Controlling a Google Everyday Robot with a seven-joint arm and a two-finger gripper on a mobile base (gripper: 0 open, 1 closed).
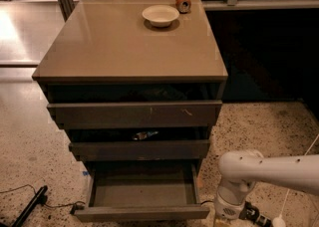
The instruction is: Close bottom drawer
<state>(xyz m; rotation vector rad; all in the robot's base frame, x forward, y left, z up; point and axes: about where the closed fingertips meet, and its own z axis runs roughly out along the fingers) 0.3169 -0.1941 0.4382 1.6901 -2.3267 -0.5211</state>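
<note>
The bottom drawer (142, 212) is the lowest of three dark grey-brown drawers in the cabinet. It is pulled far out, showing an empty shallow tray, with its plain front panel near the lower edge of the camera view. My white arm comes in from the right. Its wrist (234, 203) points down to the right of the drawer's front corner. The gripper is below the picture's edge and hidden.
The cabinet top (114, 47) bears a white bowl (160, 15) and an orange can (183, 0) at the back. The top drawer (134, 114) and middle drawer (139, 149) stand slightly open. A black cable and rod (30, 206) lie on the speckled floor at left.
</note>
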